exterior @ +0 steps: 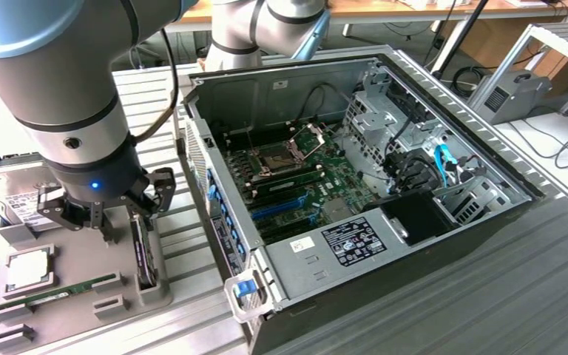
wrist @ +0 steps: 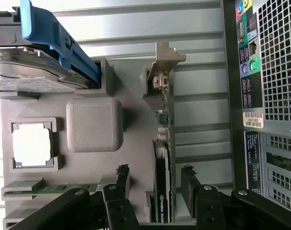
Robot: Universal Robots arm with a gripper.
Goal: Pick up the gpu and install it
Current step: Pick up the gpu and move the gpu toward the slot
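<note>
The gpu (wrist: 162, 189) is a slim black card standing on edge in a slot of the grey parts tray (wrist: 136, 139). Its silver bracket (wrist: 167, 57) is at the far end. My gripper (wrist: 155, 179) is open and straddles the card, with one black finger (wrist: 122, 178) on each side and a gap to the card on both. In the exterior view the gripper (exterior: 116, 222) hangs low over the tray, with the gpu (exterior: 145, 255) just under it, near the open computer case (exterior: 264, 81).
The tray also holds a hard drive with a blue rail (wrist: 40, 52), a processor (wrist: 33, 143), a green memory stick (wrist: 50, 188) and a raised grey block (wrist: 94, 124). The case's motherboard (exterior: 304, 185) shows blue slots (exterior: 279, 208). The case's rear panel (wrist: 270, 96) stands close beside the tray.
</note>
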